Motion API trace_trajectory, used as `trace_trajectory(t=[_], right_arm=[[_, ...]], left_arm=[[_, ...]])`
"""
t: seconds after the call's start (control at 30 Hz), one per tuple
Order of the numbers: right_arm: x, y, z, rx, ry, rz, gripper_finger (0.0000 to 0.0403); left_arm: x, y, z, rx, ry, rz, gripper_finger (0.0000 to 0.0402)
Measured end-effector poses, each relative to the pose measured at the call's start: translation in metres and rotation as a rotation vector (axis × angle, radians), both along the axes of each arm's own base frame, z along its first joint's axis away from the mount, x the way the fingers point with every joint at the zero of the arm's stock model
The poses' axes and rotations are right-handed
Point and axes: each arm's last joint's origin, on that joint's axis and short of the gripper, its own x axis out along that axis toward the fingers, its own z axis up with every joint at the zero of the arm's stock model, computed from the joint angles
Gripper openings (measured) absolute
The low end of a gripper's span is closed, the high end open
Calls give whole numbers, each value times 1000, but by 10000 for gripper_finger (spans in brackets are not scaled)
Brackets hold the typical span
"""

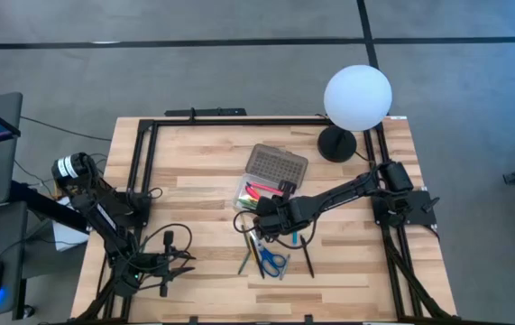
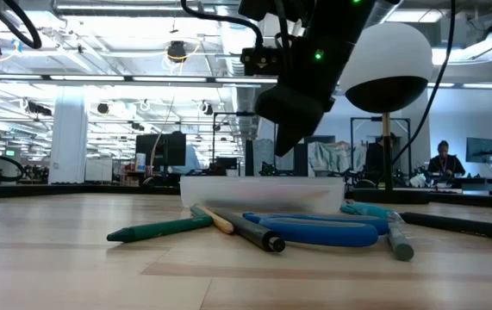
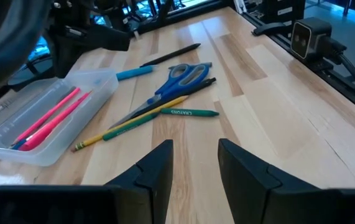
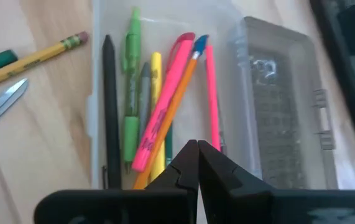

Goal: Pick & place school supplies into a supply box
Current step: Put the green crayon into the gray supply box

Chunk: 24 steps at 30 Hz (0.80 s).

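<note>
The supply box (image 1: 259,191), a clear case, lies mid-table with its grey dotted lid (image 1: 276,165) swung open to the far side. Pink, green, yellow, black and orange pens (image 4: 158,118) lie inside it. My right gripper (image 4: 197,155) hovers shut just above the box's near end (image 2: 263,191), with nothing between its fingers. On the wood near the box lie blue-handled scissors (image 3: 180,78), a green crayon (image 3: 189,112), a yellow pencil (image 3: 127,124), a blue pen (image 3: 133,73) and a black pencil (image 3: 171,55). My left gripper (image 3: 196,155) stands open at the table's near left, pointing level toward these.
A white globe lamp (image 1: 356,97) on a black base (image 1: 336,144) stands at the far right. Black frame rails (image 1: 140,162) border the table. Loose black cables (image 1: 171,239) lie by my left arm. Bare wood stretches between my left gripper and the supplies.
</note>
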Motion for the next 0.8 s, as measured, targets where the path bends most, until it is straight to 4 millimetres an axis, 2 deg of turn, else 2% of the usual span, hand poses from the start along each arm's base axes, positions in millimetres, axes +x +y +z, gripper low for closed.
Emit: trace_trajectory(t=[0.33, 0.5, 0.67, 0.8], right_arm=[[-5, 19, 3, -159, -54, 15, 0], [-12, 33, 6, -309, -91, 27, 0], [-29, 40, 13, -419, -127, -34, 0], [-50, 46, 22, -514, -208, -104, 0]], left_arm=[[0, -1, -1, -24, 31, -37, 123], [0, 4, 1, -82, -48, 105, 123], [5, 10, 11, -189, -69, 184, 123], [15, 13, 18, -259, -4, 218, 123]])
